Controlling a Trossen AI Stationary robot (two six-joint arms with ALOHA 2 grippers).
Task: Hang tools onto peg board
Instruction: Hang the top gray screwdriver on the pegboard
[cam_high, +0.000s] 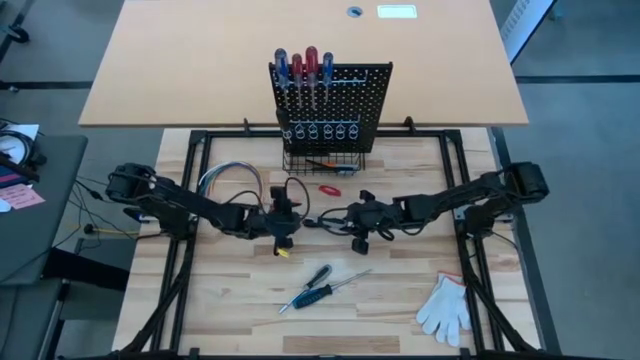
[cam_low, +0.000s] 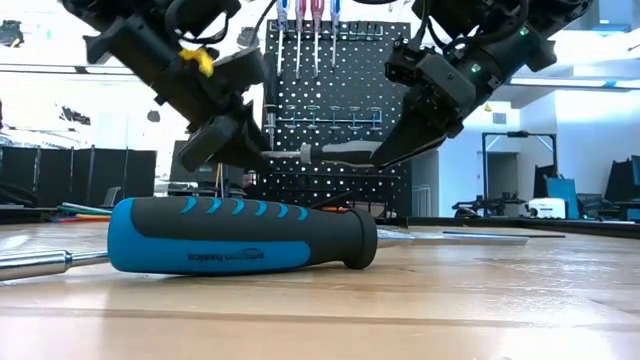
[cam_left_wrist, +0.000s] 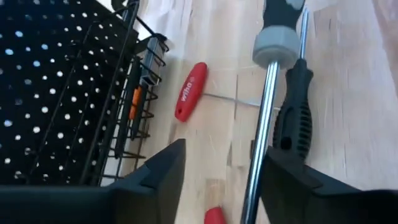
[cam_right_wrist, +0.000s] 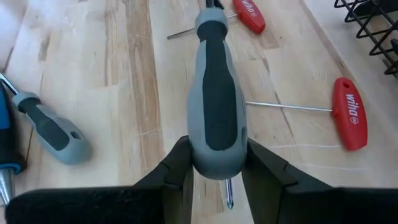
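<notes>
Holding a grey-and-black-handled screwdriver (cam_right_wrist: 217, 106) above the middle of the pale wooden tabletop (cam_high: 400, 300), the right gripper (cam_right_wrist: 214, 177) has its jaws clenched on the butt end of the handle, one jaw on each side. The steel shaft of that screwdriver runs toward the left gripper (cam_left_wrist: 217, 186), passing between its jaws; the left jaws stand apart around the shaft, and whether they touch it cannot be told. In the low view both grippers hang above the tabletop with the tool level between them. The small upright black perforated peg board (cam_high: 335, 100) stands at the middle of the far edge of the tabletop, with red- and blue-handled screwdrivers (cam_high: 303, 68) already hung along its top, a row of ring holders below them and a black wire basket (cam_high: 320, 160) at its base. A red-handled T-shaped key (cam_right_wrist: 348, 112) lies flat just in front of the basket. A blue-and-black-handled screwdriver (cam_low: 240, 235) and a black-handled screwdriver (cam_high: 318, 275) lie side by side near the middle of the front edge. A white work glove (cam_high: 445, 305) lies near the front right corner. A looped bundle of coloured wires (cam_high: 230, 178) lies behind the left arm, toward the far left corner.
</notes>
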